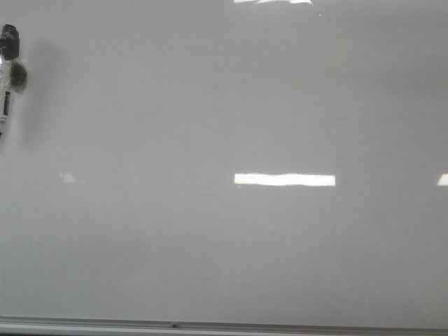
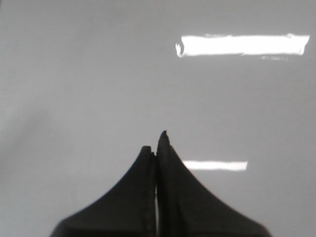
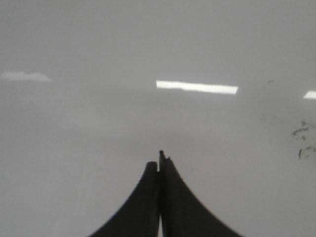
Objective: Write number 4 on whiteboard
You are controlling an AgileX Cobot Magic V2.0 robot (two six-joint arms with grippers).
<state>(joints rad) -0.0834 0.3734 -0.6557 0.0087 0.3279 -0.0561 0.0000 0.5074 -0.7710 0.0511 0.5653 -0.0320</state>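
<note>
Front view: whiteboard (image 1: pixel 224 231) filling nearly everything, glossy and unmarked, grey frame edge along the near side. No number 4 anywhere yet. At far left, a marker (image 1: pixel 7 84) with black cap, seemingly resting against the board.

Left wrist view: left claw (image 2: pixel 157 143) pinched together, nothing between the fingers, hovering over bare board.

Right wrist view: right claw (image 3: pixel 159 160) likewise closed and empty; faint dark smudges (image 3: pixel 301 140) off to the right.

Marker probably light, stiff and slick; best gripped mid-barrel, below the cap. Board rigid, slippery, so gentle tip pressure.
</note>
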